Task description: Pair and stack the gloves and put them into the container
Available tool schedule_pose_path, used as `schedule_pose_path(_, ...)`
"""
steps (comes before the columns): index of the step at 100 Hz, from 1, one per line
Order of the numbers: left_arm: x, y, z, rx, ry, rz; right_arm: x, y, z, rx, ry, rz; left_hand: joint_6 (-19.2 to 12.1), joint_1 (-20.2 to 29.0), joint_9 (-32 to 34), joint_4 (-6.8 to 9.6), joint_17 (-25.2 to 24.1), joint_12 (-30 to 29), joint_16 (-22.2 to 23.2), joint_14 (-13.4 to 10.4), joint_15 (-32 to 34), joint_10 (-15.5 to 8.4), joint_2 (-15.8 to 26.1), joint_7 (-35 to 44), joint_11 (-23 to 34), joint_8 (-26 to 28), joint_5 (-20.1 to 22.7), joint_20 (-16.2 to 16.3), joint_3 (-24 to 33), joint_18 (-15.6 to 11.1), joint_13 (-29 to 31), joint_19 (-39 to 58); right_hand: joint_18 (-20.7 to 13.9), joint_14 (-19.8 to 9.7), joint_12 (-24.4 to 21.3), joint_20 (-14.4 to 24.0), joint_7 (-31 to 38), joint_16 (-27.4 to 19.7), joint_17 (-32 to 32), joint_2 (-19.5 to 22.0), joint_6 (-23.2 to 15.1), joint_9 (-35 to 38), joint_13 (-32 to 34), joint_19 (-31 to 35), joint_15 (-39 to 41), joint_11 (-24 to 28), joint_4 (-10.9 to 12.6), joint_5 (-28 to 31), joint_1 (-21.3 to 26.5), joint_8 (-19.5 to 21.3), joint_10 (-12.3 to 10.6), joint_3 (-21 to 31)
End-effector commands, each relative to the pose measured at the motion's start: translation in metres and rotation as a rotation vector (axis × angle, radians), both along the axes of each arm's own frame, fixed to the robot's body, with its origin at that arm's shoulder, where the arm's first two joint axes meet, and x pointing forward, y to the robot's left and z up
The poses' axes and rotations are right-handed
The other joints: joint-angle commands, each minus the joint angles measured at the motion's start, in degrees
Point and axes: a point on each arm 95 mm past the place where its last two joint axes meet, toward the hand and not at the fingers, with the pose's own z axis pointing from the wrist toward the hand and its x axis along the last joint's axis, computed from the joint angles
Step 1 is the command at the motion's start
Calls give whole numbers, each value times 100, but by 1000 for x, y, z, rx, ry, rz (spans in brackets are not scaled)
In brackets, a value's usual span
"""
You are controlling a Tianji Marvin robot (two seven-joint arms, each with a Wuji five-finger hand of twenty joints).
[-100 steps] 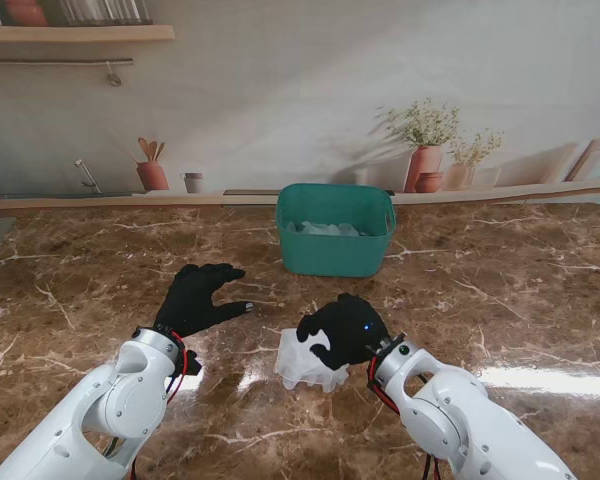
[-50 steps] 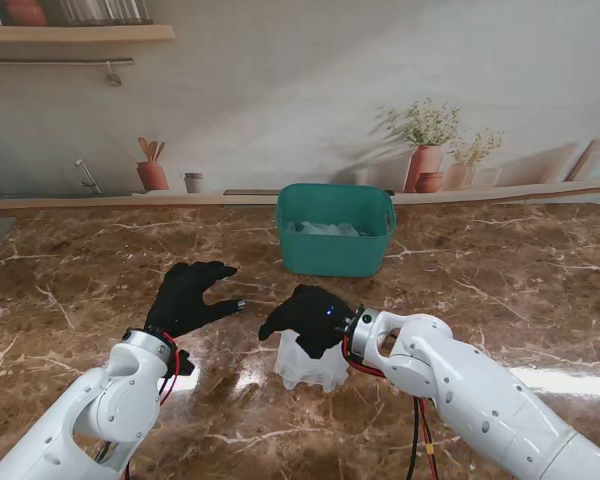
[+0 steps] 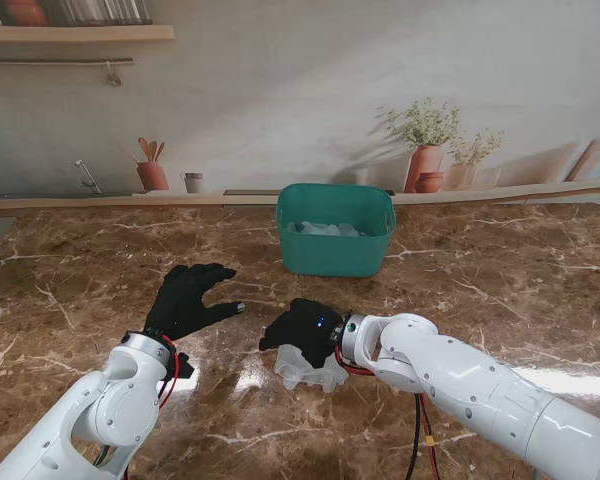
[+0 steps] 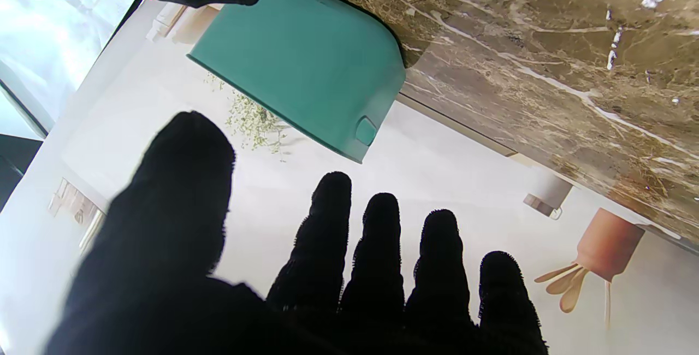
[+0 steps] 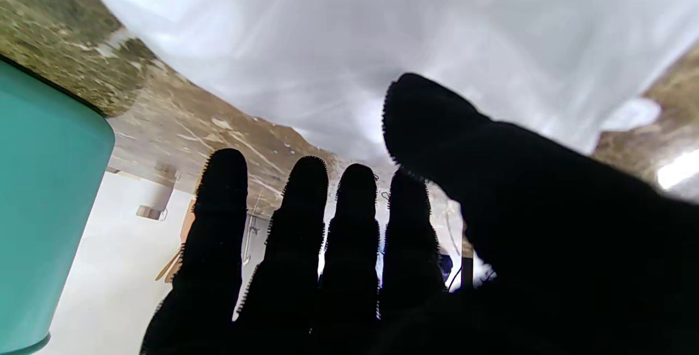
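A crumpled stack of translucent white gloves [image 3: 314,371] lies on the marble table, nearer to me than the green container [image 3: 335,246]. My right hand [image 3: 302,328], in a black cover, lies flat over the stack's far edge with its fingers stretched toward the left; whether it touches is unclear. In the right wrist view the fingers [image 5: 306,218] are straight and apart, and the glove film [image 5: 355,38] fills the space beyond them. My left hand [image 3: 190,298] hovers open to the left, fingers spread, holding nothing. More translucent gloves [image 3: 325,229] lie inside the container [image 4: 306,65].
The brown marble table [image 3: 500,290] runs wide on both sides. A back ledge carries painted plant pots [image 3: 425,165] and a utensil jar [image 3: 152,172]. The container [image 5: 43,207] stands just beyond my right hand.
My right hand has swung left and turned, its forearm now lying across the table, and it has settled lower over the glove stack. The left hand barely moved.
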Motion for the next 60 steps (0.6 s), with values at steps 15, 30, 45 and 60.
schedule_pose_path(15, -3, 0, -1, 1, 9, 1, 7, -5, -8, -46, -31, -35, -40, 84, -202, 217, -60, -58, -56, -290, -189, -177, 266, -58, -147, -69, -36, 98, -300, 24, -266, -82, -161, 140, 1275, 403, -119, 635, -35, -455, 265, 1005, 190, 258, 616, 1081, -111, -96, -435, 52, -252, -130)
schedule_pose_path(30, -4, 0, -2, -19, 27, 8, 7, -6, -8, -10, -87, -63, -103, 98, -180, 217, -60, -66, -55, -292, -183, -214, 392, -7, -160, -44, 21, 128, -381, 107, -218, -40, -352, -111, 4028, 1194, 612, 2528, -368, -1027, -27, 1976, -27, 616, 2835, 2566, -972, 691, -573, 254, -702, -300)
schedule_pose_path(45, -5, 0, -2, -19, 24, 10, 8, -10, -9, 16, -106, -85, -138, 133, -164, 219, -67, -70, -56, -295, -188, -221, 419, 38, -168, -21, 64, 134, -470, 120, -203, -21, -312, -219, 5288, 1420, 2670, 3492, -657, -1217, -1321, 1885, -682, 803, 4299, 3109, -1047, 2363, -658, 1359, -759, -328)
schedule_pose_path(60, -4, 0, -2, -22, 17, 12, 6, -13, -10, 12, -104, -88, -153, 172, -150, 229, -68, -67, -54, -297, -189, -226, 431, 74, -162, -1, 84, 128, -536, 122, -191, -16, -436, -195, 2790, 1496, 3905, 2223, -570, -1253, -2121, 284, -1574, 1066, 2993, 1184, -1391, 2863, -465, 1624, -132, -646)
